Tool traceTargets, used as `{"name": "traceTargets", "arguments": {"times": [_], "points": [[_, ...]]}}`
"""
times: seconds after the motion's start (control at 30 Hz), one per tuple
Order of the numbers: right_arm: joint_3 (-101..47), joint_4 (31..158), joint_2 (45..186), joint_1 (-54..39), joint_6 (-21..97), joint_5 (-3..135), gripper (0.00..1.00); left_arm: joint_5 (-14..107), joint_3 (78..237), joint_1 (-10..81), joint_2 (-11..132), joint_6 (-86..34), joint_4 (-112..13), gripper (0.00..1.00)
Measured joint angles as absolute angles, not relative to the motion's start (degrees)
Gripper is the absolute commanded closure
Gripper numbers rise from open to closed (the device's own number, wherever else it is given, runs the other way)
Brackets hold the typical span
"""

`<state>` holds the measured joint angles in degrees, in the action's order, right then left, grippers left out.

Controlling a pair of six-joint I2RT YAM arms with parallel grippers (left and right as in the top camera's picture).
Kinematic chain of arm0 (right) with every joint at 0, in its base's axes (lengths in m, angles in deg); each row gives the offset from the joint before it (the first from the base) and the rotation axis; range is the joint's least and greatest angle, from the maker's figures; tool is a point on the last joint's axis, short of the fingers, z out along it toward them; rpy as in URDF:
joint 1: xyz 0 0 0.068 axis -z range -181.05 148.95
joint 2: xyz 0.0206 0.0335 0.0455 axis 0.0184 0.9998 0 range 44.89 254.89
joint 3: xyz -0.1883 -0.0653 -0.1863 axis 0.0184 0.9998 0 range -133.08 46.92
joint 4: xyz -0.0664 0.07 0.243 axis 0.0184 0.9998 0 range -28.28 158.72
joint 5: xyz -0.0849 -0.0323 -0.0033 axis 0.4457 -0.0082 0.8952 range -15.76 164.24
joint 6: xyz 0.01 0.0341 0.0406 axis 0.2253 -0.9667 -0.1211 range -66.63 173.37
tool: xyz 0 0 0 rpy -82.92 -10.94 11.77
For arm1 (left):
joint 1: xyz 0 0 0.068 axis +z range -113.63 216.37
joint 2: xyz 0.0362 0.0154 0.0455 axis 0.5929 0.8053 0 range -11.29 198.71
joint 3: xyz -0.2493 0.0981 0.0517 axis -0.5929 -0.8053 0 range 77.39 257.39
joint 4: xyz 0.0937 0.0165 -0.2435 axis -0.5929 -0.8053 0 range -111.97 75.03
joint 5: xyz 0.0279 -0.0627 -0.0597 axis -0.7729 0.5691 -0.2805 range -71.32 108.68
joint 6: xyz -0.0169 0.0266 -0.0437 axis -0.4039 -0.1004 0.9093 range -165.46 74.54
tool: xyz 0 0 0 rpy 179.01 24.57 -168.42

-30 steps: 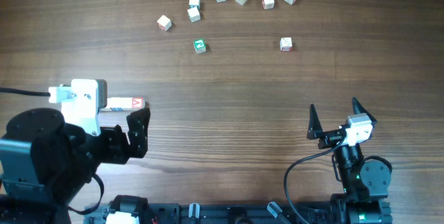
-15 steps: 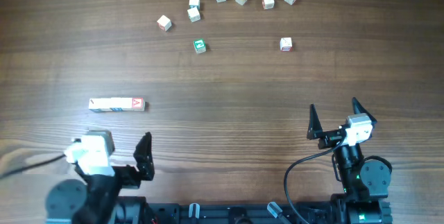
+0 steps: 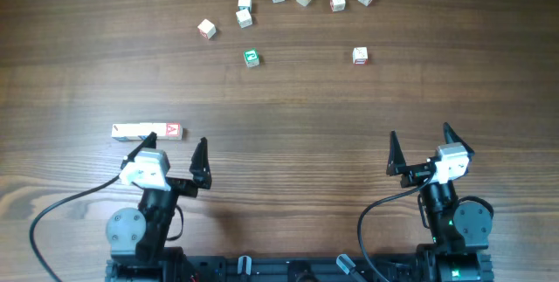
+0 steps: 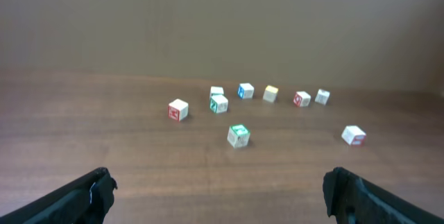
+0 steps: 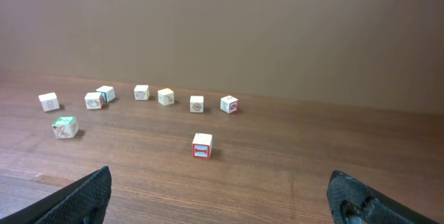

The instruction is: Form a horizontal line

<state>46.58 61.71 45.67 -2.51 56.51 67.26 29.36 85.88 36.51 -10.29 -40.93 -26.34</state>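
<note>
Left jaws pulled back, one tip overlapping the horizontal line (image 3: 127, 130).

A dark brown wood-grain tabletop (image 3: 288, 116) fills the overhead view. Behind its far edge stands a plain dull brownish wall (image 4: 222, 23), evenly lit, possibly a panel.

The horizontal line (image 3: 131, 131) is a short straight bar of whitish letter cubes lying flat, edge to edge. Its right end cube shows red print. It lies just ahead of the left gripper (image 3: 177, 141).
</note>
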Motion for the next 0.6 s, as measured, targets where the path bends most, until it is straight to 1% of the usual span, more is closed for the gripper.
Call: {"name": "traceTargets", "arguments": {"times": [0.33,0.47,0.6], "points": [[46.6,61.7,45.7,-2.5,56.5,67.3,0.00,29.7,78.9,36.5,-10.5,-43.4,-15.0,0.00],[46.6,61.7,45.7,-2.5,56.5,67.3,0.00,29.7,78.3,36.5,-10.5,-43.9,-15.0,0.00],[46.6,61.7,45.7,-2.5,56.5,67.3,0.00,29.7,78.1,36.5,-10.5,-44.0,-18.3,0.00]]}}
